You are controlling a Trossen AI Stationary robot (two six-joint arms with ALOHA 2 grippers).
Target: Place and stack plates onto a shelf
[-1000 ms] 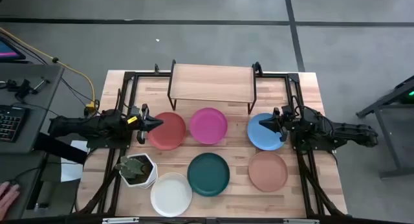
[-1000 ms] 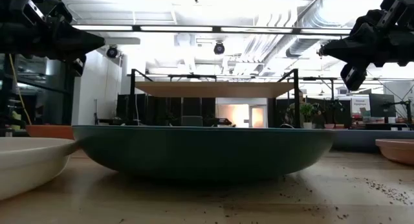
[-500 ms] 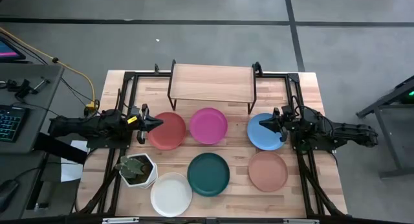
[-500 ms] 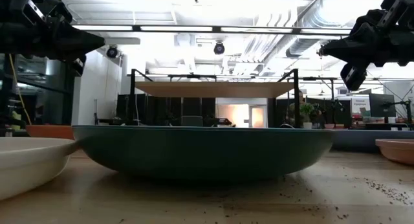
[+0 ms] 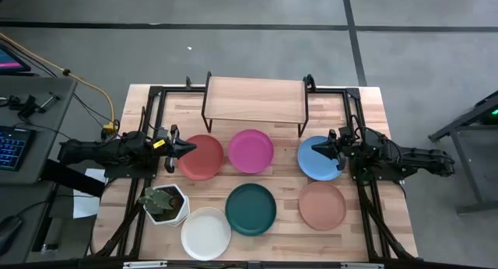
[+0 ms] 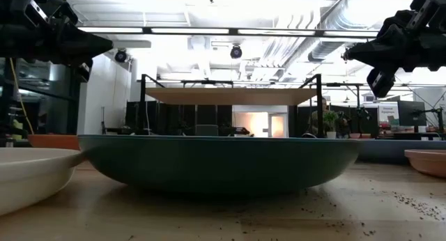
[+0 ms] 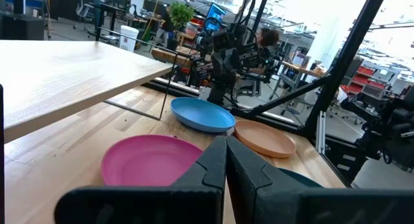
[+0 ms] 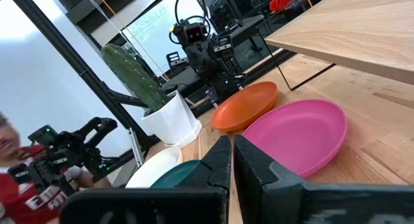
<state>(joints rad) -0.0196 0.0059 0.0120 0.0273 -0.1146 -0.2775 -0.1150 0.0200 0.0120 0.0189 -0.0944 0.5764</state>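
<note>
Plates lie in two rows on the table (image 5: pixel 366 98). Nearest the front edge, the white plate (image 5: pixel 206 233), the dark teal plate (image 5: pixel 250 208) and the salmon plate (image 5: pixel 322 204) are seen, with a potted cactus (image 5: pixel 165 204) beside the white one. Behind them, the red plate (image 5: pixel 202 156), the magenta plate (image 5: pixel 250 151) and the light blue plate (image 5: pixel 319 158) are lined up. The left gripper (image 5: pixel 185 148) is held over the red plate's left rim, fingers pressed together; the right gripper (image 5: pixel 319 148) is poised over the blue plate, apparently closed too. The shelf (image 5: pixel 255 99) stands bare at the far edge. Nothing on the table is seen to have moved since the earlier frames.
</note>
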